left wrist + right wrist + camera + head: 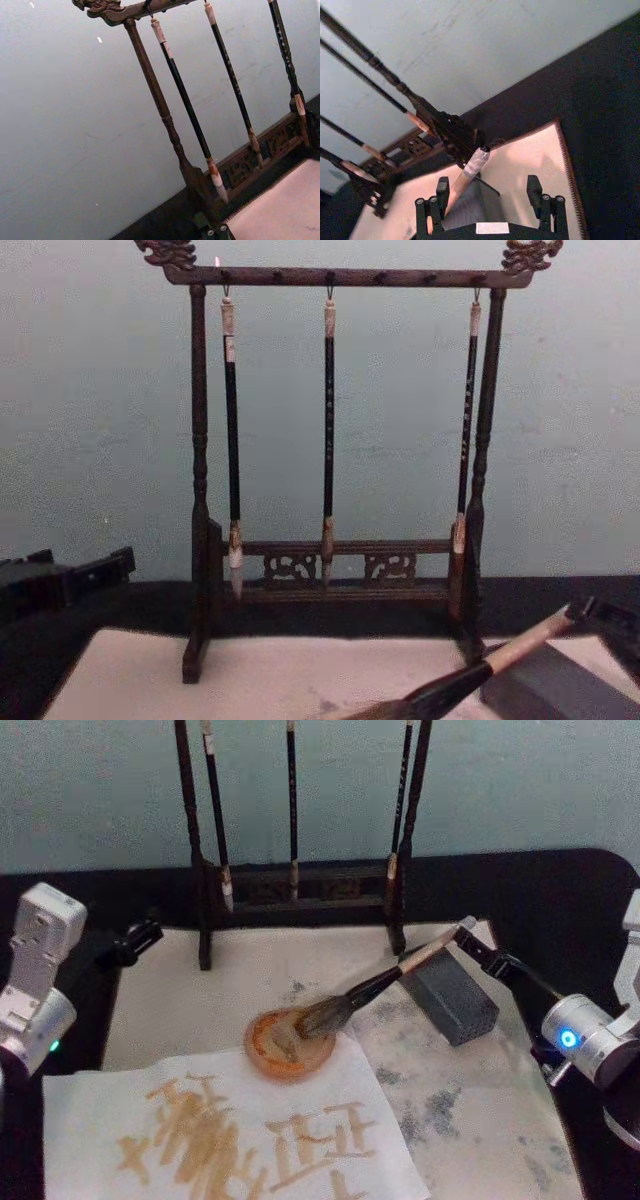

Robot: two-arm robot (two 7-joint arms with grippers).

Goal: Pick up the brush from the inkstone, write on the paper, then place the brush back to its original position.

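The brush [370, 988] lies slanted, its pale handle end resting on the dark grey inkstone [455, 1000] and its bushy tip in a round orange dish [288, 1042]. All of this sits on the cream paper [200, 990] with faint grey marks. My right gripper [478, 942] hovers at the handle's top end. In the right wrist view that gripper [487, 197] is open, with the brush handle [468, 174] close beside one finger [440, 197] and the inkstone [470, 210] below. My left gripper [138, 940] is parked off the paper's far left corner.
A dark carved rack [340, 440] with three slim hanging brushes stands at the back of the paper. A white sheet [230, 1140] with brown written strokes lies at the front left. Black table surface [560, 910] surrounds the paper.
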